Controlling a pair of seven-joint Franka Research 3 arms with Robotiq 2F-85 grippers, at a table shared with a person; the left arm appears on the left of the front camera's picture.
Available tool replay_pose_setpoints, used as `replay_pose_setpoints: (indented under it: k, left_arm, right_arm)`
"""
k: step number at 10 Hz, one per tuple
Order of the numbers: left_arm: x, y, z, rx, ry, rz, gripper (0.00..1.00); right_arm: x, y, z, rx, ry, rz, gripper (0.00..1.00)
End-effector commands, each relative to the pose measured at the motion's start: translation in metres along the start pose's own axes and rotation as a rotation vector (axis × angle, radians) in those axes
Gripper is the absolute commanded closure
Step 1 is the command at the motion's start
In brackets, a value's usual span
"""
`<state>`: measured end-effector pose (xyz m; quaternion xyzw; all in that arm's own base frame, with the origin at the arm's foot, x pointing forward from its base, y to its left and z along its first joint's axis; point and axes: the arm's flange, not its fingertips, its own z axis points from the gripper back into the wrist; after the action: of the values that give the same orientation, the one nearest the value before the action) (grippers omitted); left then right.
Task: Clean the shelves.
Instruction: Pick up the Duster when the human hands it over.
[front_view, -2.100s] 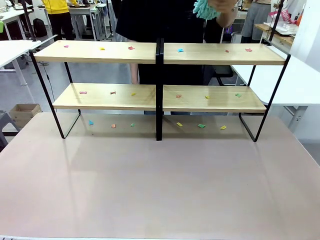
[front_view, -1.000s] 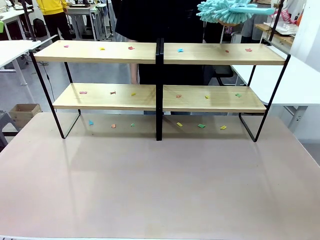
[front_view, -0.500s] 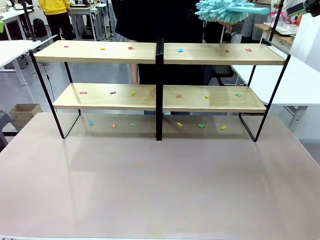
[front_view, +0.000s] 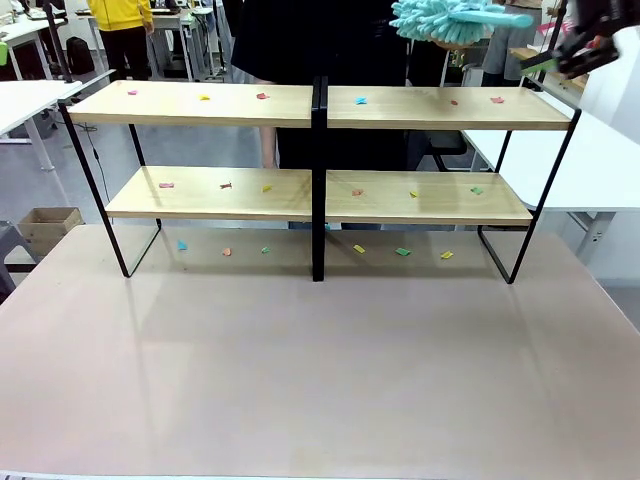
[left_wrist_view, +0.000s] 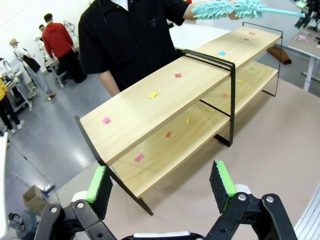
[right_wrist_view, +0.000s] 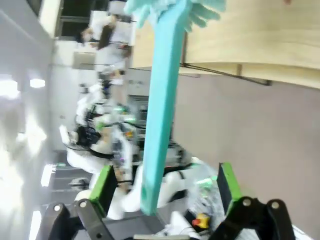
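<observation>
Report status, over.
Left gripper open, off the shelves. Right gripper open around duster handle, person holding it. Coloured scraps on both tiers.

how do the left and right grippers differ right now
The left gripper has nothing between its jaws; the right gripper has the teal duster handle between its jaws, unclamped. The left one is by the shelves' left end, the right one by their right end. Both are open.
</observation>
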<state>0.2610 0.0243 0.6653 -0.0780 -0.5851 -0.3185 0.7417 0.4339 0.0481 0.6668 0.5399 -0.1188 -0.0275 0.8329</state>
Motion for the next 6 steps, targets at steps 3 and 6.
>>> replay_pose_setpoints:
  k: [3, 6]
  left_arm:
    - [0.000, 0.000, 0.000, 0.005, 0.003, -0.002, 0.00]
    - [0.000, 0.000, 0.000, 0.005, 0.003, -0.002, 0.00]
  right_arm:
    - [0.034, -0.009, -0.021, 0.197, -0.117, -0.161, 0.00]
    - [0.038, -0.011, -0.026, 0.194, -0.112, -0.161, 0.12]
